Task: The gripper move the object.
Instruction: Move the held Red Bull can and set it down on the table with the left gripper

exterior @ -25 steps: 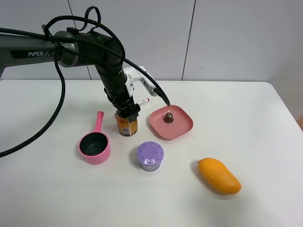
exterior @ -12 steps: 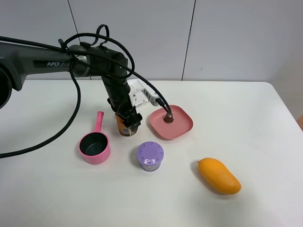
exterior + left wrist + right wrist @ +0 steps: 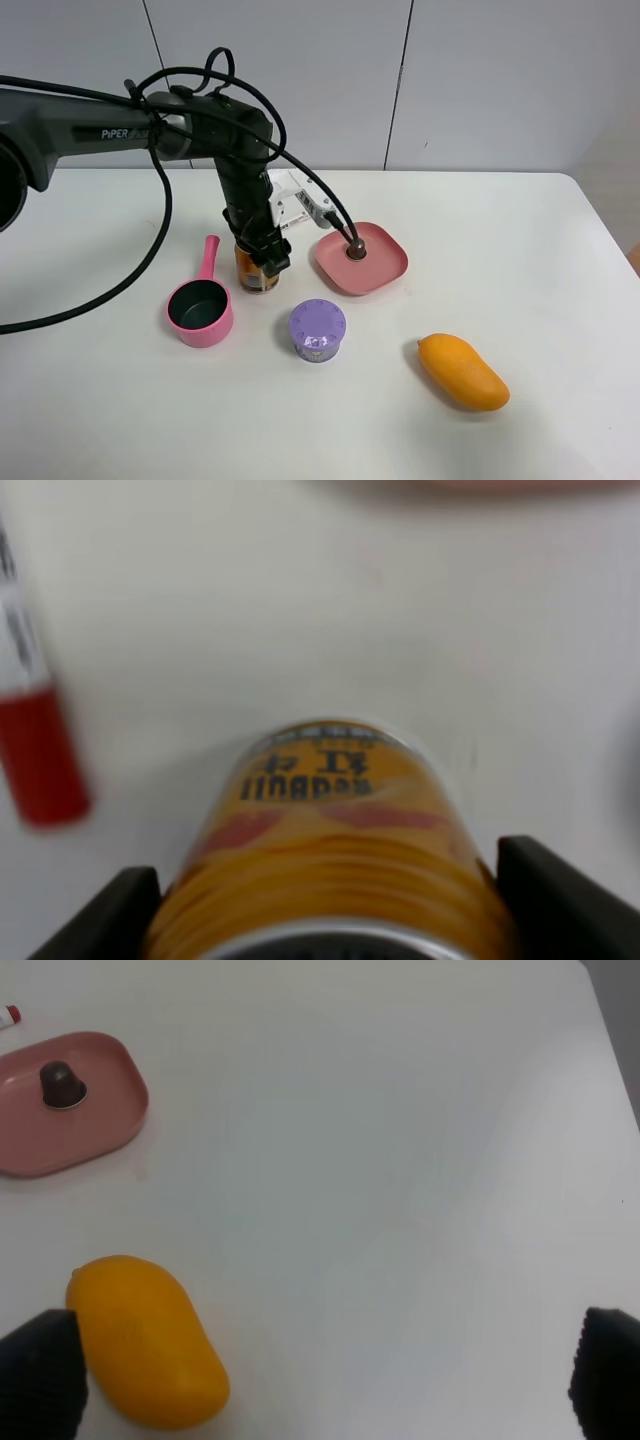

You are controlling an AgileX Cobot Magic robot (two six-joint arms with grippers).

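So the left gripper [image 3: 262,252] comes down from above and is clamped on the can [image 3: 250,276]. In the left wrist view one black finger [image 3: 100,920] sits on each side of the orange-gold body, right up against it, and the printed label faces the camera. The can is upright on the left half of the white table [image 3: 520,260], with the pink saucepan [image 3: 200,310] just to its left and the pink plate [image 3: 385,265] to its right. Can't really tell if the bottom is resting on the table or hanging a hair above it.

The purple tub [image 3: 318,330] sits a bit nearer than the can and slightly to the right, not touching it. A small dark capsule [image 3: 354,250] stands on the plate. The mango [image 3: 462,372] lies well off to the near right. The wrist view also shows a blurry red-and-white marker [image 3: 35,750] lying on the table beyond the can.

The right gripper [image 3: 320,1380] has its fingers spread wide with nothing between them. It's over the right side of the table, with the mango just beside one fingertip.
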